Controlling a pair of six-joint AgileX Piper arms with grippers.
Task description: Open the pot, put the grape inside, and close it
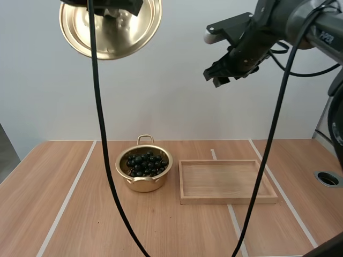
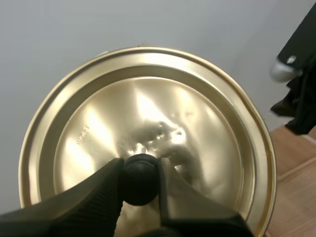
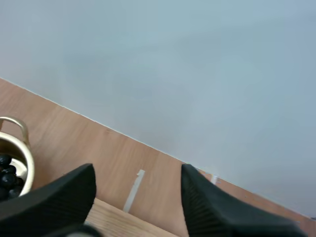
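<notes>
Aloft, left fingers (image 2: 96, 195) clench lid (image 2: 148, 108) by knob (image 2: 139, 178); right fingers (image 3: 54, 197) spread, empty; grapes (image 1: 144, 163) inside pot (image 1: 143, 184).

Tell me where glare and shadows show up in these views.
Left wrist view: bright glare patches on the lid beside its knob. High view: the pot throws only a soft shadow on the table. Right wrist view: even light, no glare.

lid (image 1: 110, 32): upper part cut off by the top edge, upper left of the high view
lid knob (image 2: 140, 181): sides hidden by the left gripper (image 2: 140, 170) pinching it
pot (image 3: 27, 160): cut by the picture's edge; one handle, some rim, a few grapes (image 3: 6, 171) show
</notes>
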